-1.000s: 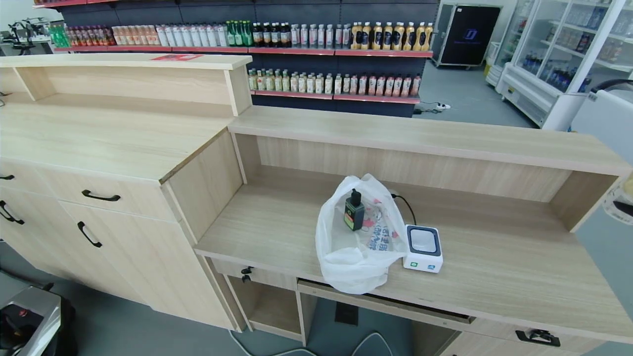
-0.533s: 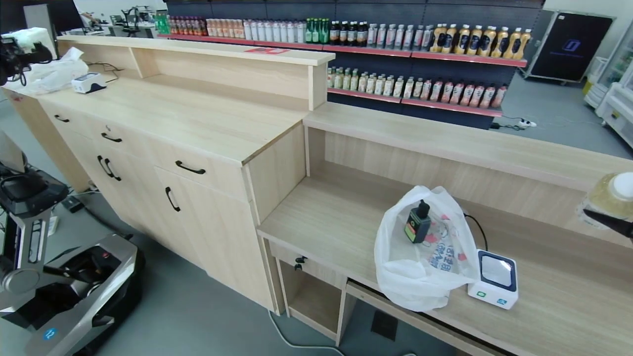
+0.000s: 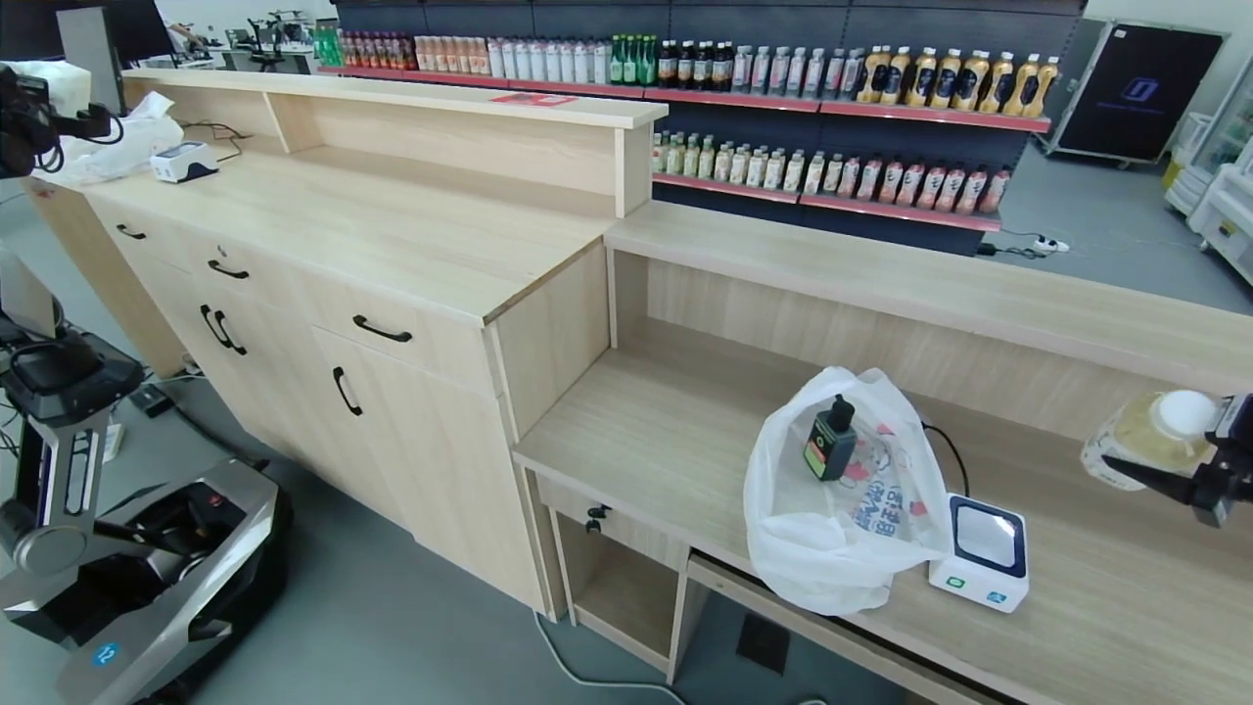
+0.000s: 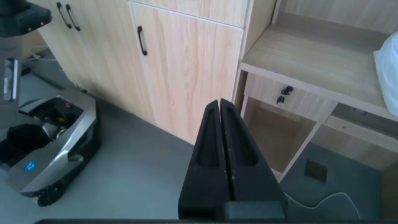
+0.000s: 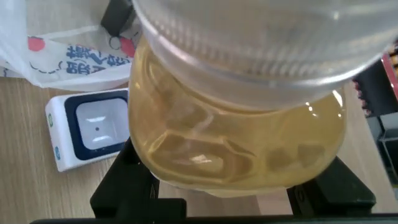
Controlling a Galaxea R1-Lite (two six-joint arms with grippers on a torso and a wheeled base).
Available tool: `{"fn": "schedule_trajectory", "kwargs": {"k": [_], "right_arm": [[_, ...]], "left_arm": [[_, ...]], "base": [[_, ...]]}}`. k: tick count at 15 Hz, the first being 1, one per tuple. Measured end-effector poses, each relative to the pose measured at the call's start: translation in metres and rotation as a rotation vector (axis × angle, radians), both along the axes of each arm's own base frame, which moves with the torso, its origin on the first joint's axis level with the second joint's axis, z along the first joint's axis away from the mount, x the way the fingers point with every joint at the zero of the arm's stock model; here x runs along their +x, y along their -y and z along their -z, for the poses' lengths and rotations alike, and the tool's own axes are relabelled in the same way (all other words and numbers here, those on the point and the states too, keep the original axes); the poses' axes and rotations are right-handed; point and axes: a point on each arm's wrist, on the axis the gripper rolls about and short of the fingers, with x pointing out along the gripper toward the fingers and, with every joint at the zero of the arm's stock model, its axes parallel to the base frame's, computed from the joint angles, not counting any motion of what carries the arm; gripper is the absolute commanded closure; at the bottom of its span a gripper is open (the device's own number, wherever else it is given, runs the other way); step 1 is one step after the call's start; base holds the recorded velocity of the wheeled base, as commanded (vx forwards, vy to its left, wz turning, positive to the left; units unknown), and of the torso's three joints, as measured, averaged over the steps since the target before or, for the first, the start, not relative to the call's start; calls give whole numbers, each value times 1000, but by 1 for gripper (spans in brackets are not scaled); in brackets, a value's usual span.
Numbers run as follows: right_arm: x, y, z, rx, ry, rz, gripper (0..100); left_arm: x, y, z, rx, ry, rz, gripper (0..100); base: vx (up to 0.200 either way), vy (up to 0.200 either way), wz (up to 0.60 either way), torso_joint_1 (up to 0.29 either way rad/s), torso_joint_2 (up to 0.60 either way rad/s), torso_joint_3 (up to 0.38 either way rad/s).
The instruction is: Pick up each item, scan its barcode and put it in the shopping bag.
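Observation:
A clear jar of yellowish liquid with a white lid [image 3: 1150, 441] hangs over the low counter's right end, my right gripper [image 3: 1160, 468] shut on it. In the right wrist view the jar [image 5: 236, 124] hangs to the right of the white barcode scanner [image 5: 93, 134] and the shopping bag [image 5: 56, 56]. The white shopping bag [image 3: 842, 529] stands open on the counter with a dark, green-labelled bottle [image 3: 830, 446] inside. The scanner [image 3: 982, 553] sits right beside the bag. My left gripper [image 4: 222, 143] is shut with nothing in it, high over the floor before the cabinets.
The low counter [image 3: 666, 431] sits under an overhanging wooden shelf [image 3: 930, 284]. A taller counter [image 3: 392, 235] on the left carries another bag and scanner [image 3: 181, 162]. Another robot [image 3: 98, 509] stands on the floor at the left. Bottle shelves [image 3: 783, 88] line the back.
The head camera swung left early on. Since half a second ago the right gripper has brought the jar lower and leftward, closer to the scanner. Bag and scanner have stayed put.

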Motion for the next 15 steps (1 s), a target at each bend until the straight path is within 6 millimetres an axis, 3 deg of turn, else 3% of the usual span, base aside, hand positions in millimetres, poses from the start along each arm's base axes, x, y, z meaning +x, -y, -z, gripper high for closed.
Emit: {"fn": "schedule_trajectory", "kwargs": {"k": [6, 15], "right_arm": [[19, -2, 22, -38, 52, -174, 100], [30, 1, 53, -38, 17, -196, 100]], "left_arm": [[0, 0, 0, 0, 0, 0, 100], [0, 0, 0, 0, 0, 0, 100]], "base": [[0, 0, 0, 0, 0, 0], [0, 0, 0, 0, 0, 0]]}}
